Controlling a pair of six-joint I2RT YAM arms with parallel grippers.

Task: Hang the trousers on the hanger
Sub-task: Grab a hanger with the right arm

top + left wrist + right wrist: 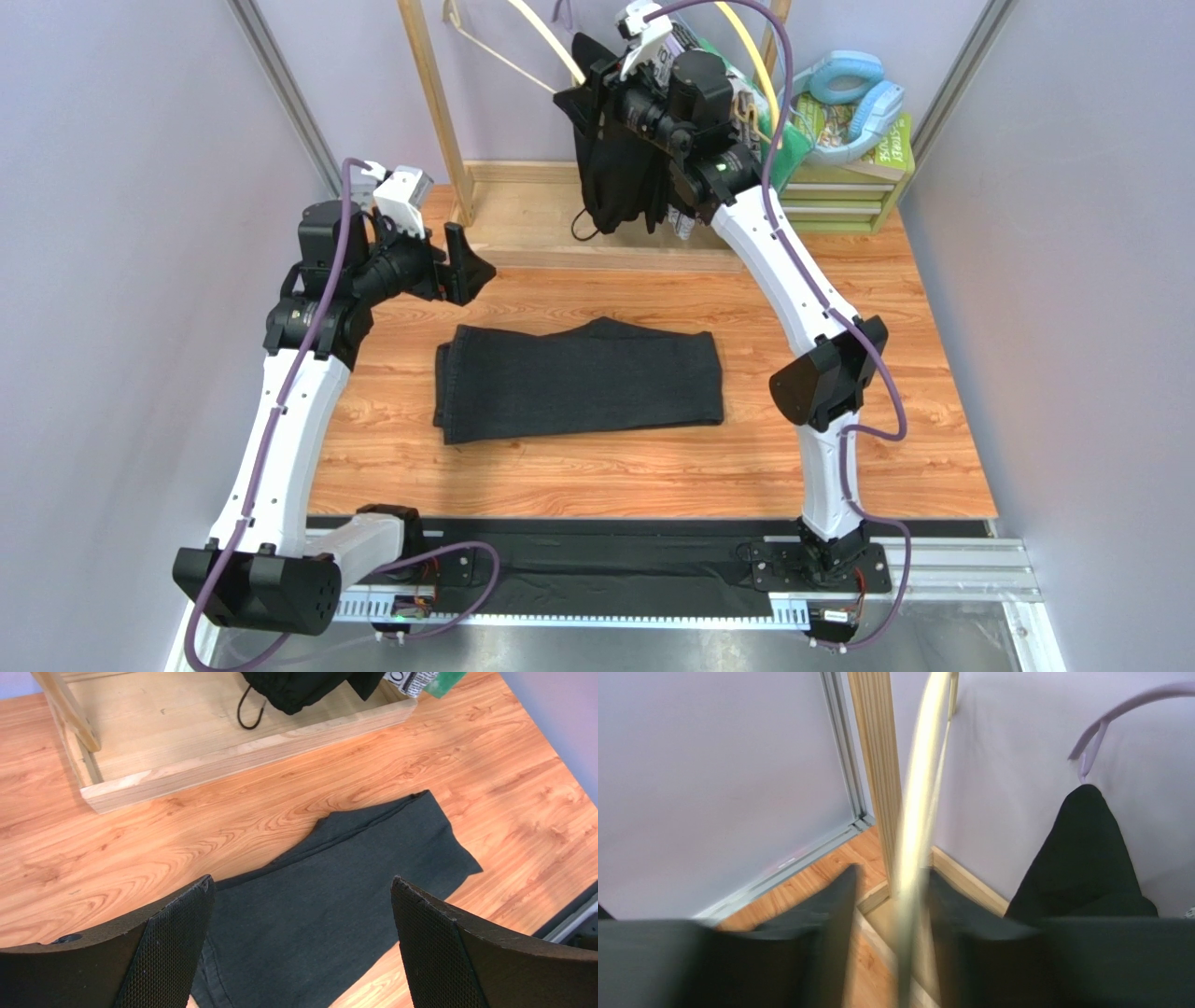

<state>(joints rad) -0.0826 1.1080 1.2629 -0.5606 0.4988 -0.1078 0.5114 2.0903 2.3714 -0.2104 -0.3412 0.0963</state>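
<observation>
Both stand apart: left claw [302, 880] over folded dark-charcoal trousers [578, 378] flat on the tabletop [421, 476], right claw [892, 875] astride the thin cream hanger [920, 777].

Blur smears the thin pale cream plastic hanger [920, 812] between the right gripper's [891, 882] jaws; whether they touch it is unclear.

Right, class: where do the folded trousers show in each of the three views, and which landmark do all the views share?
Top external: the trousers lie flat at the middle of the table.
Left wrist: the trousers fill the lower centre.
Right wrist: not in it; the black cloth at the right is another, hanging garment.
Shared landmark: the wooden rack.
</observation>
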